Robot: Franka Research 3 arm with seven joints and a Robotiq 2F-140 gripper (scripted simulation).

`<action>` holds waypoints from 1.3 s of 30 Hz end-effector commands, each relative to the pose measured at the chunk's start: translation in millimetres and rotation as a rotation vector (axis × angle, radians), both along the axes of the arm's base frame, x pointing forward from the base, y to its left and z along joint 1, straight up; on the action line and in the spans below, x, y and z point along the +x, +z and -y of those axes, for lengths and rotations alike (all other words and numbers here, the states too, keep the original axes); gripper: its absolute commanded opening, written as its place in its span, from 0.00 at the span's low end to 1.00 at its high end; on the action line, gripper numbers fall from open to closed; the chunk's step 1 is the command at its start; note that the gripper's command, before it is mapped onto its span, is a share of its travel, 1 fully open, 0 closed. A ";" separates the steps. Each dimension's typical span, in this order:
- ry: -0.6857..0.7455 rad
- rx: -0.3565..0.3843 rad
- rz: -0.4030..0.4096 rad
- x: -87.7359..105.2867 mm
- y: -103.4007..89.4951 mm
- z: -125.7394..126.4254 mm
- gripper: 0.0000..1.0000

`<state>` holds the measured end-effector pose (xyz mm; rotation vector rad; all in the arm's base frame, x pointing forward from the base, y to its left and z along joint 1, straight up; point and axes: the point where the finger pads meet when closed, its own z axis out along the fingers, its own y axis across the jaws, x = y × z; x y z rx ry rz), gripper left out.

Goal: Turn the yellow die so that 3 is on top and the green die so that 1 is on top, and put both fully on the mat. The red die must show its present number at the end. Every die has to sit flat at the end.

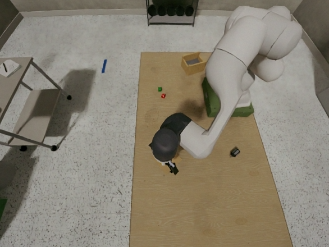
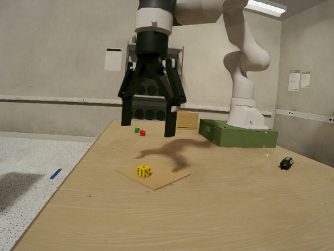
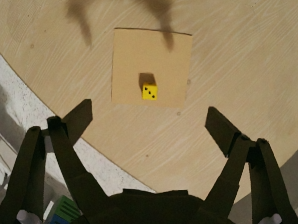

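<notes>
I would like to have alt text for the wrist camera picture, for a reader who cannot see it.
A yellow die sits on a square tan mat, three black pips on its top. The open two-finger gripper reaches in from the bottom edge, its fingers wide apart and clear of the die, above a wood-grain table.
</notes>
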<state>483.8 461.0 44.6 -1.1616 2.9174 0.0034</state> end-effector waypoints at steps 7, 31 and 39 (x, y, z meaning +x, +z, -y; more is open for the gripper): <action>0.046 0.001 0.000 6.8 0.1 10.5 1.00; 0.427 0.006 0.000 53.6 -0.6 101.5 1.00; 0.534 0.007 0.000 63.7 -0.8 127.9 1.00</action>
